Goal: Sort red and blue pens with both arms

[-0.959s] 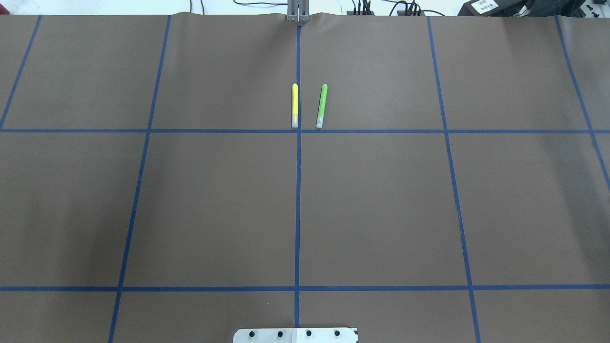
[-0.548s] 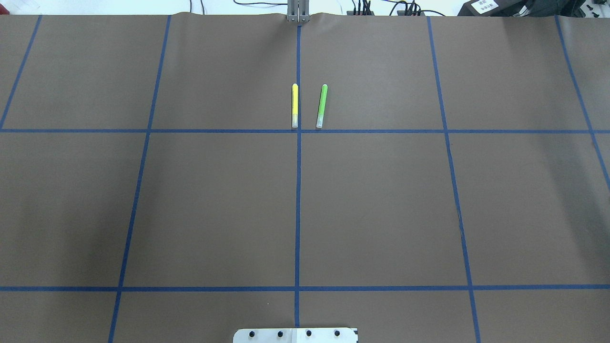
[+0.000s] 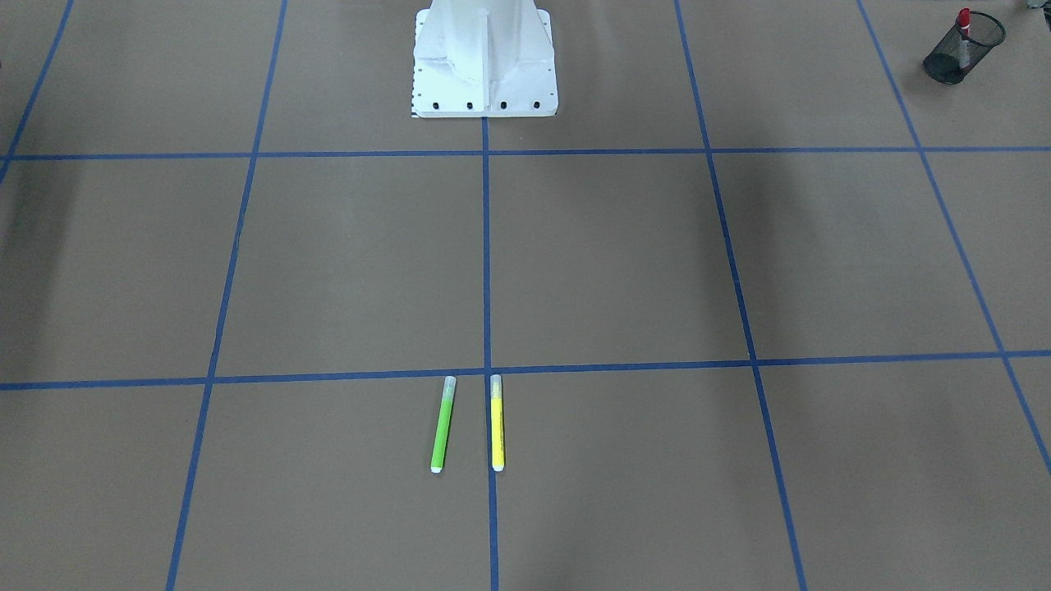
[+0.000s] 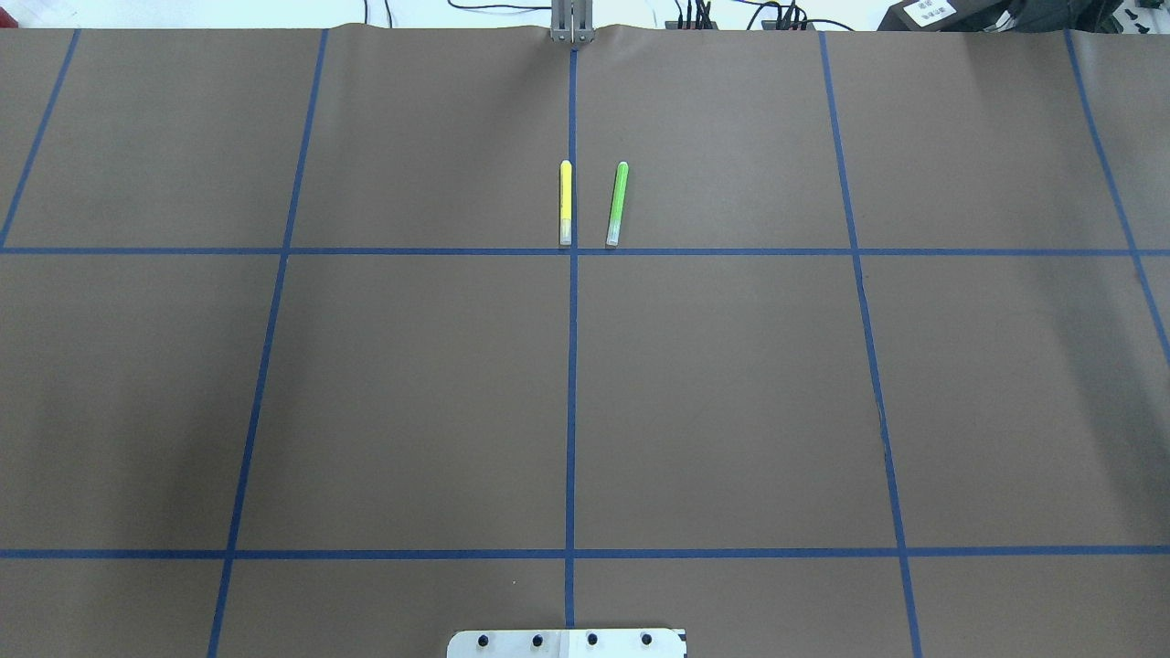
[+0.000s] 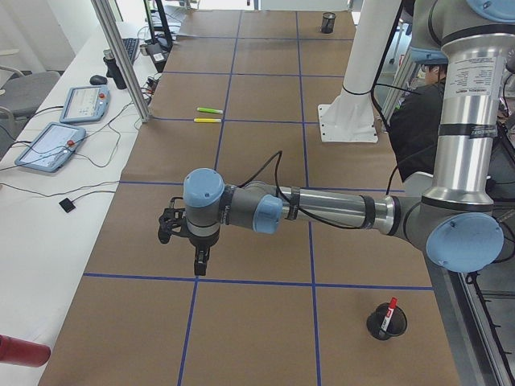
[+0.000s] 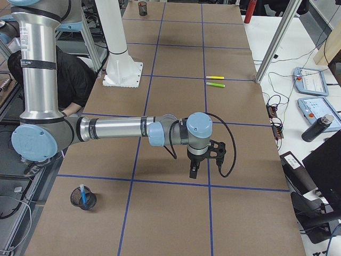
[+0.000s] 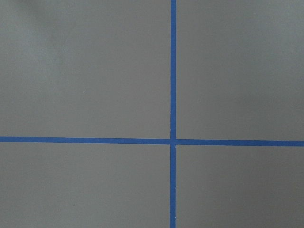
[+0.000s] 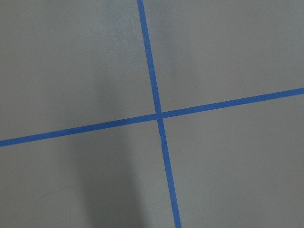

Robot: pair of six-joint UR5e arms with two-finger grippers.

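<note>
Red pen (image 5: pixel 391 307) in mesh cup (image 5: pixel 376 326) | blue pen (image 6: pixel 81 190) in second cup (image 6: pixel 88 201) | left gripper (image 5: pixel 199 268), right gripper (image 6: pixel 193 174) (side views only): cannot tell how far open

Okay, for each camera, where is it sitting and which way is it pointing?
Front-facing: across the table, facing the robot, steeply down; only the white pedestal shows.
Overhead: behind the robot, looking forward and down; only the pedestal's plate edge shows.
Exterior left: table end, looking along it; left arm near.
Exterior right: opposite end; right arm near.
Left wrist: down at crossed blue tape; no robot parts.
Right wrist: likewise, tape tilted.
Shared: front-facing and overhead both show the yellow marker and green marker, mirrored.
</note>
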